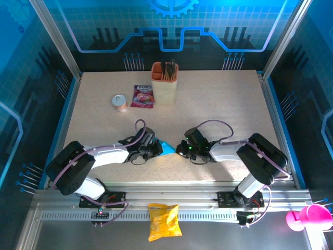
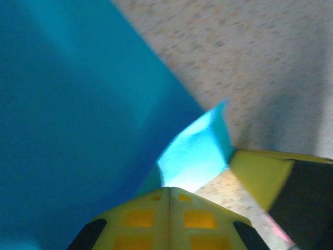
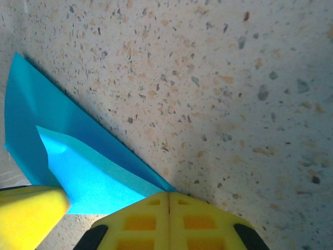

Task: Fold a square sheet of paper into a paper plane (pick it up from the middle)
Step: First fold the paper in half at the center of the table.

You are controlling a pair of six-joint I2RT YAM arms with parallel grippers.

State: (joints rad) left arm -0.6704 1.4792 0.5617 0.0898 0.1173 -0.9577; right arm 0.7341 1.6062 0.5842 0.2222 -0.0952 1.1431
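**Counter** (image 1: 223,109): speckled beige and carries every item noted. The reference item is the cup (image 1: 164,86), upright at the far middle.

**Left arm** (image 1: 99,159) and **right arm** (image 1: 244,151): both are low and angled inward. They meet on the near side of the cup, well apart from it.

**Packet** (image 1: 142,96): flat, just left of the cup, not involved.

**Left gripper** (image 1: 155,149): on the near side of the cup, slightly left of its line. The fingers are together. In the left wrist view a raised, paler flap (image 2: 192,156) runs in at the tips, so the gripper appears clamped on it. The pinch itself is hidden.

**Right gripper** (image 1: 182,150): on the near side of the cup, slightly right of its line. The fingers are together, with the tips down at the narrow end of the sheet. Whether they nip it or only press on it cannot be told.

**Paper** (image 1: 167,149): a blue wedge on the counter, straight nearward from the cup. It lies between the two grippers and touches both.
- The long axis runs across, from gripper to gripper.
- The broad end is at the left gripper.
- The point faces the right gripper.

**Assessment:** the sheet lies inward of each gripper along their shared line, so neither arm is nearer. The left gripper, at the broad end with the flap, looks better placed to carry the fold while the right gripper pins the point. The risk is the thin sheet slipping or creasing off-line.
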